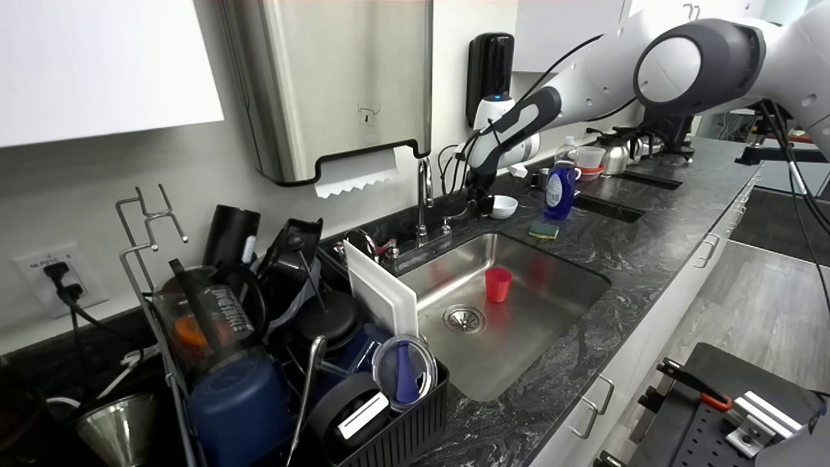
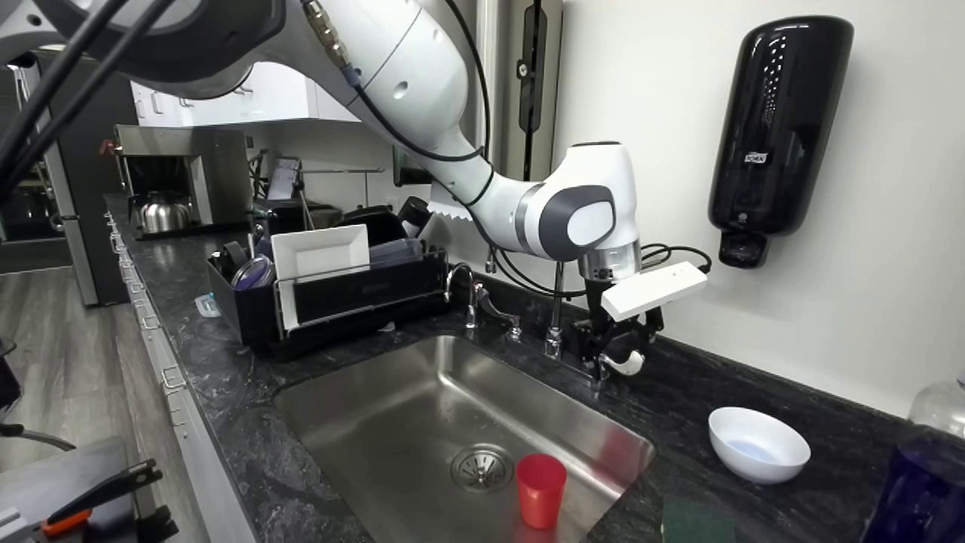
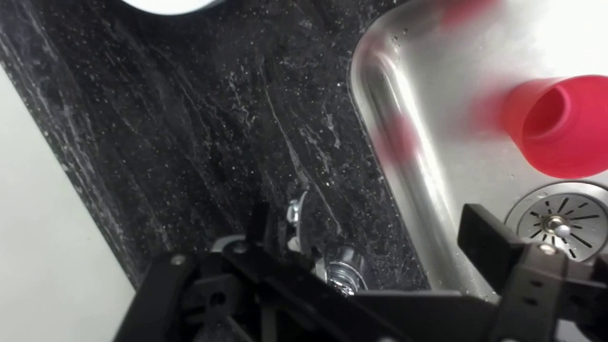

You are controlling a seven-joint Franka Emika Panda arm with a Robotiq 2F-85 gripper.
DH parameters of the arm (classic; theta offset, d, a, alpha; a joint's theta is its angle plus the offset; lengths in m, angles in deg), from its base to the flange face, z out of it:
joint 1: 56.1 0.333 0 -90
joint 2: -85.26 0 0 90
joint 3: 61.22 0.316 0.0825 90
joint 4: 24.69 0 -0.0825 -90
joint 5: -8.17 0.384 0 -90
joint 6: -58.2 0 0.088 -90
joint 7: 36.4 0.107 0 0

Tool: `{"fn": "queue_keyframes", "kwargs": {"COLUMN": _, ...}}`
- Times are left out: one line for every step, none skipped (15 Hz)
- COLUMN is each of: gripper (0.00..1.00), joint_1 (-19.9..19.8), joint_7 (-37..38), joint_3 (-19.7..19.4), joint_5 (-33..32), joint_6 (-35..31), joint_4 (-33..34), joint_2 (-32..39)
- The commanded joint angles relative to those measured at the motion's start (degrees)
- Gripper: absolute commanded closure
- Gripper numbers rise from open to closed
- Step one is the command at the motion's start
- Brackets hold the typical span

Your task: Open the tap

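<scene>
Gripper [image 3: 369, 232]: fingers [image 3: 484, 247] spread wide, holding nothing, low over the counter [image 2: 241, 445] near its back edge
Tap handle [image 3: 346, 269]: chrome base between the fingers in the wrist view, nearer one; whether they touch, cannot tell
Tap [image 1: 421, 211]: slim upright spout near the gripper, between sink [image 1: 512, 350] and back edge
Red cup [image 2: 540, 490]: upright in the sink, beside the drain [image 2: 481, 469]
White bowl [image 2: 758, 445]: near the back edge
Dish rack [image 2: 384, 288]: across the sink from the bowl, between back and front edges
</scene>
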Motion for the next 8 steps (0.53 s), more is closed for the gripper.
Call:
{"fn": "queue_keyframes", "kwargs": {"gripper": 0.00, "joint_1": -1.0, "joint_7": -2.8, "joint_3": 1.5, "joint_5": 0.6, "joint_6": 5.5, "joint_4": 1.8, "joint_2": 0.2}}
{"fn": "queue_keyframes", "kwargs": {"gripper": 0.00, "joint_1": -1.0, "joint_7": -3.2, "joint_3": 1.6, "joint_5": 0.8, "joint_6": 6.6, "joint_4": 1.9, "joint_2": 0.1}}
{"fn": "queue_keyframes", "kwargs": {"gripper": 0.00, "joint_1": -0.9, "joint_7": -3.3, "joint_3": 1.4, "joint_5": 0.8, "joint_6": 7.6, "joint_4": 2.2, "joint_2": -0.1}}
{"fn": "queue_keyframes", "kwargs": {"gripper": 0.00, "joint_1": -0.8, "joint_7": -3.3, "joint_3": 1.3, "joint_5": 0.8, "joint_6": 8.3, "joint_4": 2.4, "joint_2": -0.2}}
{"fn": "queue_keyframes", "kwargs": {"gripper": 0.00, "joint_1": -0.7, "joint_7": -3.4, "joint_3": 1.3, "joint_5": 0.9, "joint_6": 9.1, "joint_4": 2.7, "joint_2": -0.3}}
{"fn": "queue_keyframes", "kwargs": {"gripper": 0.00, "joint_1": -0.7, "joint_7": -3.5, "joint_3": 1.2, "joint_5": 0.9, "joint_6": 9.6, "joint_4": 3.0, "joint_2": -0.3}}
{"fn": "queue_keyframes", "kwargs": {"gripper": 0.00, "joint_1": -0.7, "joint_7": -3.6, "joint_3": 1.2, "joint_5": 1.0, "joint_6": 10.3, "joint_4": 3.3, "joint_2": -0.3}}
{"fn": "queue_keyframes", "kwargs": {"gripper": 0.00, "joint_1": -0.8, "joint_7": -3.6, "joint_3": 1.3, "joint_5": 1.1, "joint_6": 10.8, "joint_4": 3.6, "joint_2": -0.3}}
